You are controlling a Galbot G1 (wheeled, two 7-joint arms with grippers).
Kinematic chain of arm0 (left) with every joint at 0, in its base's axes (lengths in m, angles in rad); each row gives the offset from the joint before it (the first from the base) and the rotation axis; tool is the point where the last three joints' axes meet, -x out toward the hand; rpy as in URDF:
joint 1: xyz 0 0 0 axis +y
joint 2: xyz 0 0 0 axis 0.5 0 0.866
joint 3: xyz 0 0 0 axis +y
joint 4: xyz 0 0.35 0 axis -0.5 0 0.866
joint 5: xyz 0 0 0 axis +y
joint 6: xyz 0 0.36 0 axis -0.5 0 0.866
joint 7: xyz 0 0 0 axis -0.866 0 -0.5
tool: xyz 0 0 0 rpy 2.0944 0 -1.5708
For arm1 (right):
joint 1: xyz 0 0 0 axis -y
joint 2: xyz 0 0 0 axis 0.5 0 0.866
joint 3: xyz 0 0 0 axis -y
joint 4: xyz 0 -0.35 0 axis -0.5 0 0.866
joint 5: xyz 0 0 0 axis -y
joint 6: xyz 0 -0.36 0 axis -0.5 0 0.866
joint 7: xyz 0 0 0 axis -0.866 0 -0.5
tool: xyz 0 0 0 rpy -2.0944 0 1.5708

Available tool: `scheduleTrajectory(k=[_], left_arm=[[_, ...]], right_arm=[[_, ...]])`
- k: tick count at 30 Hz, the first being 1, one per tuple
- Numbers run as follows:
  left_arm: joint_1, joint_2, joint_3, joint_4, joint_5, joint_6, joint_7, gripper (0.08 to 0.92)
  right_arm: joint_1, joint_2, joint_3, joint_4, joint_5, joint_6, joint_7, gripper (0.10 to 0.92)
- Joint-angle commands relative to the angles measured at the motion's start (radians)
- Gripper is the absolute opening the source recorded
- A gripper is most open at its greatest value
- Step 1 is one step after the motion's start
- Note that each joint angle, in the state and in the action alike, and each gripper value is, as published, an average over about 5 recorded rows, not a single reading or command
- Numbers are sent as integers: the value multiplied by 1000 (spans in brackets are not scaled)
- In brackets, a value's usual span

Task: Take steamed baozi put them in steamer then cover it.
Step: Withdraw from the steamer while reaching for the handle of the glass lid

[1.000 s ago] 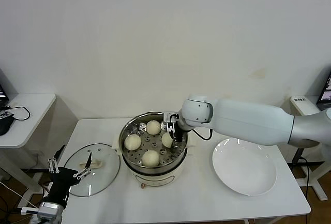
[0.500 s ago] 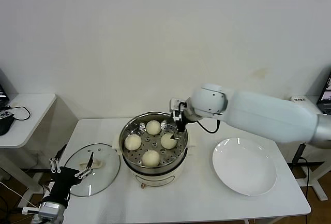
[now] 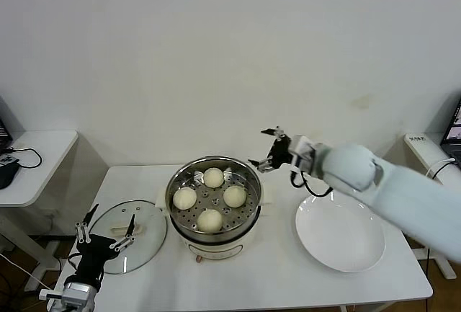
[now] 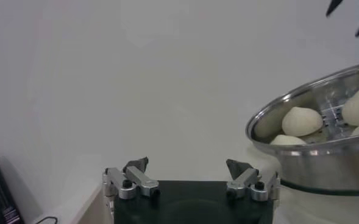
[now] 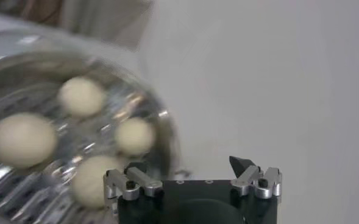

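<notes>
Four cream-white baozi (image 3: 209, 197) lie on the perforated tray inside the steel steamer (image 3: 178, 179) at the table's middle; they also show in the right wrist view (image 5: 22, 139). The glass cover (image 3: 144, 238) with its cream bar handle lies flat on the table left of the steamer. My right gripper (image 3: 266, 148) is open and empty, raised above and just right of the steamer's rim. My left gripper (image 3: 105, 230) is open and empty, raised at the table's front left, over the cover's near edge. The steamer also shows in the left wrist view (image 4: 325, 164).
An empty flat white plate (image 3: 340, 232) lies right of the steamer. A small white side table (image 3: 43, 146) with cables stands at the far left. The white wall is close behind the table.
My right gripper has let go of a baozi in the steamer, risen and drawn back to the right. My left gripper has shifted slightly by the cover.
</notes>
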Motion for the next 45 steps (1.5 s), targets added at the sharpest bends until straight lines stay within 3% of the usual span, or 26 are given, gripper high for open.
scheduleTrajectory(k=[1,4,8,12,20,27,45], left_arm=[[-3,-11,10,30,22,-6,-10,823],[-12,1,15,67,60,-19,-21,823],[-35,23,6,131,176,-61,-32,823],[-68,54,-7,214,397,-102,-56,823],[-55,152,-27,316,858,-151,-85,823],[-53,175,2,383,1126,-190,-124,823],[-246,226,109,549,1150,-178,-73,823]], right_arm=[[-1067,199,1169,81,-283,468,112,823],[-1211,387,1353,85,-326,562,37,823],[-1339,601,1504,120,-275,584,-6,823],[-1442,718,1572,125,-263,587,-22,823],[-1495,768,1619,77,-297,601,-17,823],[-1547,799,1672,118,-289,600,-13,823],[-1567,839,1705,159,-234,596,-30,823]])
